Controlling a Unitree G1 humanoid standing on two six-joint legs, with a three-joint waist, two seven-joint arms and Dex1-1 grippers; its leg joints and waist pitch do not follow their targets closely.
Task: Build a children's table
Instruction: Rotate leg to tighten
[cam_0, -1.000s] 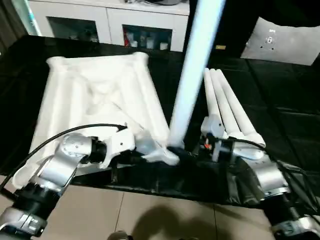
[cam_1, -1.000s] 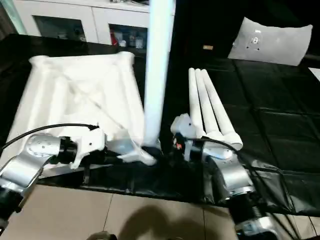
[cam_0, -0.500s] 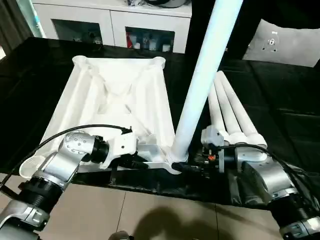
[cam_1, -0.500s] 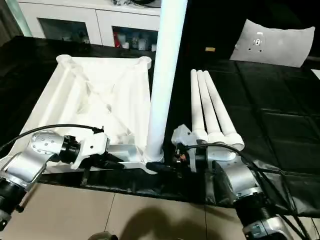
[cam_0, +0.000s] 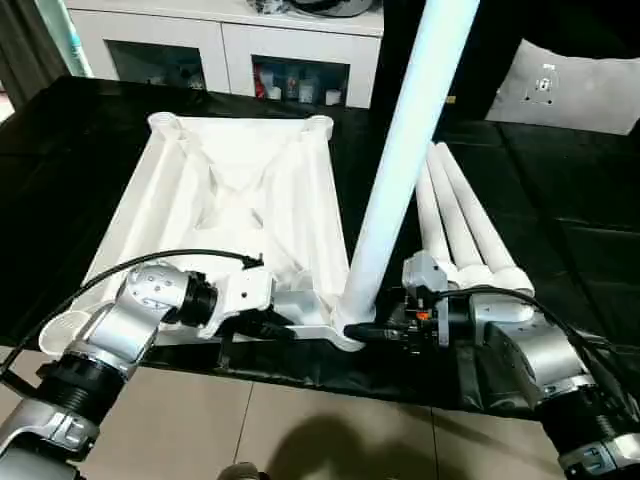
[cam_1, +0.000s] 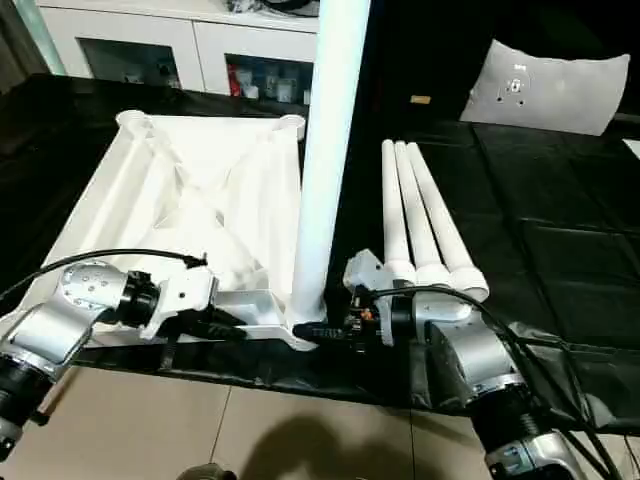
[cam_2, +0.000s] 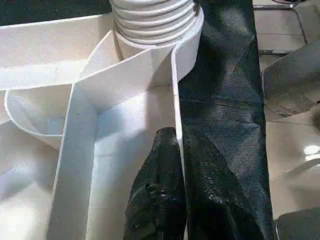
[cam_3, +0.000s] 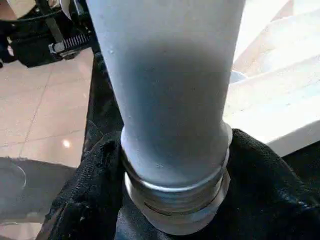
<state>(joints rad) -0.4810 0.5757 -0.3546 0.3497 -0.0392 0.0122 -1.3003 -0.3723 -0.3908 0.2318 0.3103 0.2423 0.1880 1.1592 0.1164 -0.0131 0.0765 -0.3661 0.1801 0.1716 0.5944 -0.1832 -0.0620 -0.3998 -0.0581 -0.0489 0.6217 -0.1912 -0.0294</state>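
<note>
Left gripper (cam_2: 175, 200) clamps the near rim of the upside-down tabletop (cam_0: 240, 200) on the black table (cam_0: 560, 200); right gripper (cam_3: 170, 200) closes around the upright leg (cam_0: 400, 170) at the near corner socket; three legs (cam_0: 460, 225) lie beside it.

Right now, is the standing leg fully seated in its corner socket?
Not fully. The leg stands upright in the near corner socket, but its threaded rings are exposed above the socket rim.
</note>
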